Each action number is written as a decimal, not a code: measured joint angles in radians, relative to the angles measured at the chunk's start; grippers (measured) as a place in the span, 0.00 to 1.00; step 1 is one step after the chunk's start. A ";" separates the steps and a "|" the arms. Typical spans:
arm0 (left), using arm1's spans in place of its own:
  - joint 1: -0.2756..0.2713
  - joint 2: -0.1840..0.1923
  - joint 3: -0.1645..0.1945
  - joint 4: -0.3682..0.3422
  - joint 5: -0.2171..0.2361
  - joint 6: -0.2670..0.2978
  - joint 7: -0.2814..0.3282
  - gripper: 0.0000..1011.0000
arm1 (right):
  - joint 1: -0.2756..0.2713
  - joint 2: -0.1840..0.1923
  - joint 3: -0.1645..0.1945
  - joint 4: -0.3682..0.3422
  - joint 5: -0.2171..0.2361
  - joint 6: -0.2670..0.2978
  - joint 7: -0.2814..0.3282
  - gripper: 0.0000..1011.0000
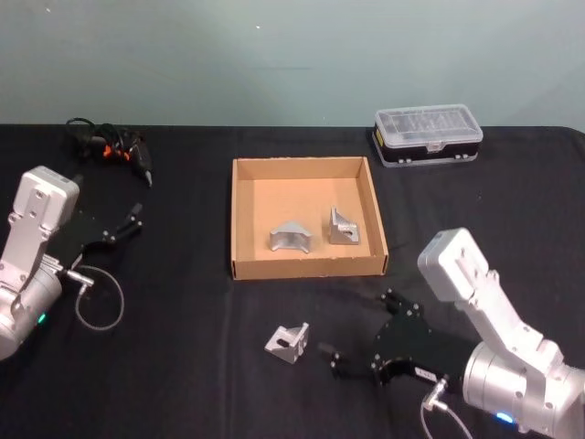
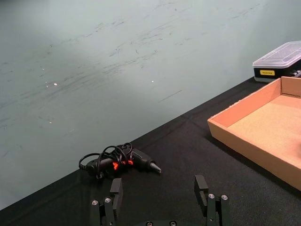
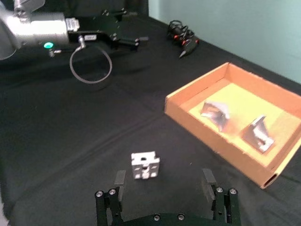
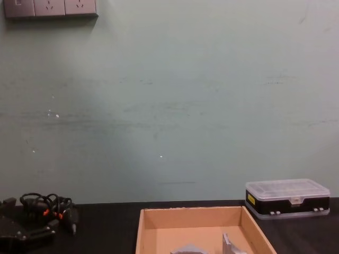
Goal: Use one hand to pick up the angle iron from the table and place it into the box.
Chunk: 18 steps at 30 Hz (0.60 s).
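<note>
Shows a wide matte black table (image 1: 183, 384) running edge to edge below a pale green wall (image 4: 169, 106).

Near the table's middle in the head view, sets a shallow, open-topped tan cardboard box (image 1: 306, 268). Inside the box: one boxed angle iron (image 1: 291, 237) toward 6 o'clock of the floor, and a second boxed angle iron (image 1: 345, 226) toward 4 o'clock, near the right-hand wall.

From the 4 o'clock corner of the head view, brings in the silver-grey right arm (image 1: 494, 329). Ends in the black right tool (image 1: 356, 322), at 5 o'clock of the box. Jaws spread wide, gripping nothing.

At the 9 o'clock edge, shows the left arm (image 1: 37, 229), well apart from the box. In its wrist view, shows the left tool (image 2: 159, 188) with jaws wide apart and nothing held, facing the far wall.

At 1 o'clock of the box, near the table's far edge, places a black plastic case (image 1: 428, 135) with a clear lid and a yellow label.

At 10 o'clock of the box, also near the far edge, leaves a black glue gun (image 1: 110, 146) tangled in its own cord, with orange marks.

Smallest and central to the job: the loose angle iron (image 1: 288, 341), silver, lying on the table at 6 o'clock of the box, outside it. Sits at 9 o'clock of the right tool, just ahead of the open fingers (image 3: 120, 181) in the right wrist view, nearer one finger than the other, touching neither.
</note>
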 joint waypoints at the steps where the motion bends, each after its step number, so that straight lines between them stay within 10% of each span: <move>1: 0.000 0.000 0.000 0.000 0.000 0.000 0.000 0.99 | -0.003 0.004 -0.003 0.000 0.001 -0.002 0.000 0.99; 18: 0.000 0.000 0.000 0.000 0.000 0.000 0.000 0.99 | -0.003 0.012 -0.077 0.059 -0.016 -0.036 -0.017 0.99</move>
